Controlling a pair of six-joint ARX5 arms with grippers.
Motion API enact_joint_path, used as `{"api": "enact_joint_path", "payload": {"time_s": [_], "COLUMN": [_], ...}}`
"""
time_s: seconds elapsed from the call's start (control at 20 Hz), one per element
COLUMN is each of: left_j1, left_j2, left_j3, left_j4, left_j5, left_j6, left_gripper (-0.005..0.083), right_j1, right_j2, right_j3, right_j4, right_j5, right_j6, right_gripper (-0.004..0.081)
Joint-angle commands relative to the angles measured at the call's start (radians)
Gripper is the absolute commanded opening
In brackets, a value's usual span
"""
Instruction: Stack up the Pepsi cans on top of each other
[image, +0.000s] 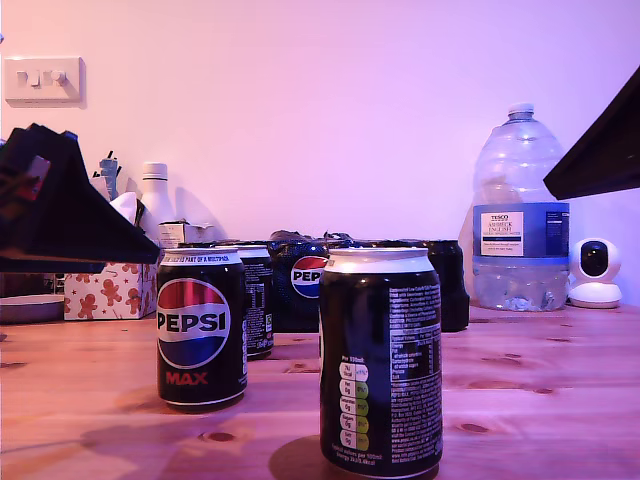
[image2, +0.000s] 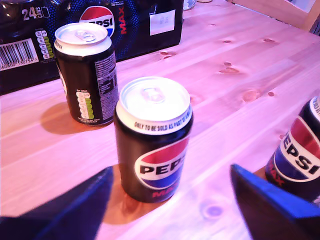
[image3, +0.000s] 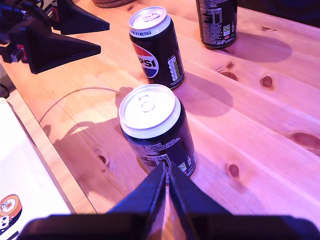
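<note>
Three black Pepsi cans stand upright and apart on the wooden table. A logo can (image: 200, 325) (image2: 152, 140) (image3: 155, 47) stands just beyond the spread fingers of my first gripper (image2: 171, 170) (image: 125, 245) (image3: 102, 36), which is open and empty at the exterior view's left. The text-side can (image: 380, 360) (image3: 155, 127) (image2: 300, 150) is nearest the exterior camera, and my second gripper (image3: 167, 169) (image: 590, 150) hovers above it, shut with nothing held, at the exterior view's upper right. The third can (image: 257, 298) (image2: 87, 72) (image3: 216, 20) stands further back by the multipack.
A shrink-wrapped black multipack (image: 310, 275) (image2: 30, 45) lies behind the cans. A big clear water bottle (image: 520, 215) and a small white camera (image: 595, 272) stand at the exterior view's back right. A gingerbread-print box (image: 110, 290) and a white bottle sit at its back left.
</note>
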Motion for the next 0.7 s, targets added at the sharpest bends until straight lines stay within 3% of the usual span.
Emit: {"api": "enact_joint_path", "payload": {"time_s": [0.0,0.15,0.4,0.65], "left_j1": [-0.003,-0.003,-0.012,-0.066], "left_j2": [0.004,0.009,0.010,0.010], "left_j3": [-0.011,-0.011,-0.011,-0.011], "left_j4": [0.025,0.036,0.029,-0.002], "left_j5": [-0.034,-0.163,-0.113,-0.065], "left_j6": [-0.044,-0.151,-0.231,-0.013], "left_gripper": [0.0793,0.0793,0.0792,0.0792], "right_j1": [0.003,0.009,0.034,0.034], "right_j2": [0.006,0.006,0.006,0.006], "right_j3": [-0.009,-0.009,-0.009,-0.009], "right_j4": [0.004,0.002,-0.014,-0.027], "right_j5": [-0.002,-0.013,-0.031,-0.029], "right_j6": [-0.006,-0.005,0.003,0.002], "right_gripper": [-0.0013,-0.0013,-0.0013,-0.0013]}}
